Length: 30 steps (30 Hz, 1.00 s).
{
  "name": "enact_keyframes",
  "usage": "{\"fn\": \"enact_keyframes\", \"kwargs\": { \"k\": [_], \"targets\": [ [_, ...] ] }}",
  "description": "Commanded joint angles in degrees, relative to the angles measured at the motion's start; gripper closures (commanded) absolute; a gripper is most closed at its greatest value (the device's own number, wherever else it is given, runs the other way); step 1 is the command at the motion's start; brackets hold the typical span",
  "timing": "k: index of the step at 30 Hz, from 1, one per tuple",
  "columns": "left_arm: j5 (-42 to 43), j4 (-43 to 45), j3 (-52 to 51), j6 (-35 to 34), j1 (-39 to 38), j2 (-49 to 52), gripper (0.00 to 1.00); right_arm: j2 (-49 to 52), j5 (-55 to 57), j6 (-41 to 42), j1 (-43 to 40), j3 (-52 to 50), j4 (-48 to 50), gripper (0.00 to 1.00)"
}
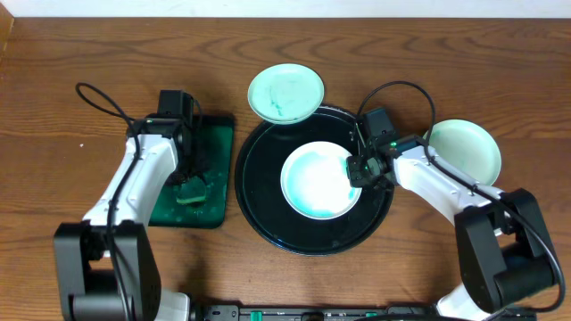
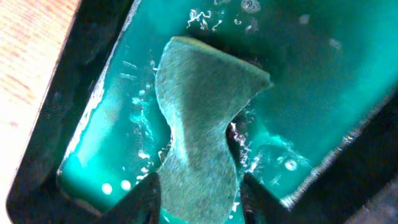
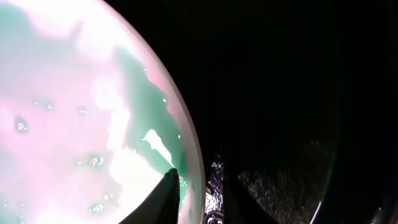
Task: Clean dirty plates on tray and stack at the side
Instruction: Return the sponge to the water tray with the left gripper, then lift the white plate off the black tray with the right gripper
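The round black tray (image 1: 268, 209) holds one white plate (image 1: 319, 178) with a teal ring of liquid. My right gripper (image 1: 357, 169) is closing on that plate's right rim; in the right wrist view one finger is inside the plate (image 3: 74, 112), the other outside over the tray (image 3: 280, 93), fingertips (image 3: 199, 186) astride the rim. A second smeared plate (image 1: 285, 93) rests on the tray's far rim. A third plate (image 1: 464, 147) lies on the table to the right. My left gripper (image 1: 189, 178) is opening over a grey-green sponge (image 2: 202, 112).
The sponge lies in a rectangular dark-green tray (image 1: 219, 143) left of the round tray, with teal liquid and bubbles in it (image 2: 311, 74). Wood tabletop (image 1: 71, 53) surrounds everything. Cables loop from both arms.
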Motion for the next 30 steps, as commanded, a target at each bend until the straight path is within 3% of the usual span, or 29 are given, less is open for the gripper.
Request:
{"fn": "enact_keyframes", "kwargs": {
  "k": [1, 2, 10, 18, 25, 30],
  "targets": [
    [3.4, -2.3, 2.0, 1.1, 0.3, -6.2, 0.50, 3.3, -0.1, -0.1, 0.4, -0.1, 1.5, 0.94],
    [4.1, -2.8, 2.2, 1.1, 0.3, -8.1, 0.46, 3.8, -0.1, -0.1, 0.5, -0.1, 1.8, 0.99],
    [4.5, -6.9, 2.2, 1.1, 0.3, -24.0, 0.26, -3.9, 0.0, -5.2, 1.5, 5.0, -2.4, 0.99],
    [4.5, -8.7, 2.2, 1.1, 0.3, -36.7, 0.23, -11.0, 2.1, -12.6, 7.7, 16.7, -1.1, 0.99],
    [4.5, -8.8, 2.2, 1.1, 0.3, -41.8, 0.23, -5.5, 4.0, -11.7, 15.9, 18.3, 17.8, 0.99],
    [4.5, -9.6, 2.2, 1.1, 0.3, -42.0, 0.23, 3.2, 12.3, -14.9, 21.9, 18.3, 35.6, 0.99]
  ]
}}
